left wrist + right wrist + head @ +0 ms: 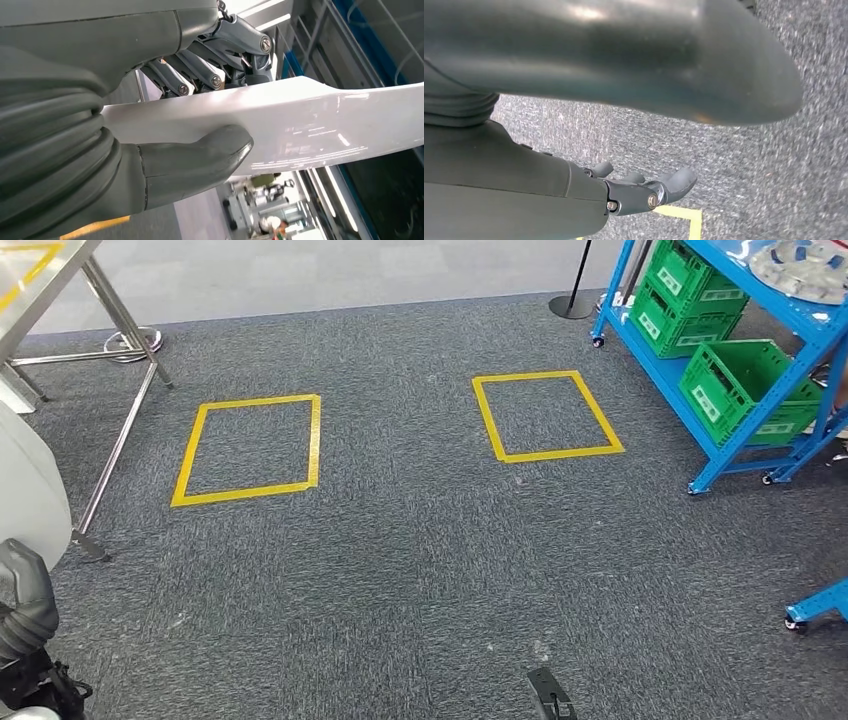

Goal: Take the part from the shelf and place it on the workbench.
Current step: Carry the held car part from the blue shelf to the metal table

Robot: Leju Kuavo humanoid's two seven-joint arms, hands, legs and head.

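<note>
Your left robot hand (pixel 165 125) is clamped on the white part (pixel 300 130): thick grey thumb pressed against one broad face, darker fingers (pixel 200 75) wrapped over the opposite edge. The part is a long, glossy white panel; it runs out from the palm and well past the fingertips. In the head view, a curved white surface (pixel 30 490) sits at the far left edge, just above the left arm's dark wrist; likely that same part, but you can't confirm it from there.

Your right robot hand (pixel 644 192) holds nothing. Fingers loosely extended and slightly apart, hanging above the grey carpet (pixel 420 570), with a corner of yellow tape (pixel 689 220) just beyond the fingertips.

On the carpet ahead: two yellow tape squares, one to the left (pixel 250 450), one to the right (pixel 545 417), well apart. The blue shelf (pixel 700 430) stands at the right, on castors, with green crates (pixel 745 390) on its lower levels and a silvery round item (pixel 805 270) on top. The desk (pixel 40 280), metal-legged, shows at the upper left corner; its leg (pixel 120 440) slants down to the carpet beside the left square.
</note>
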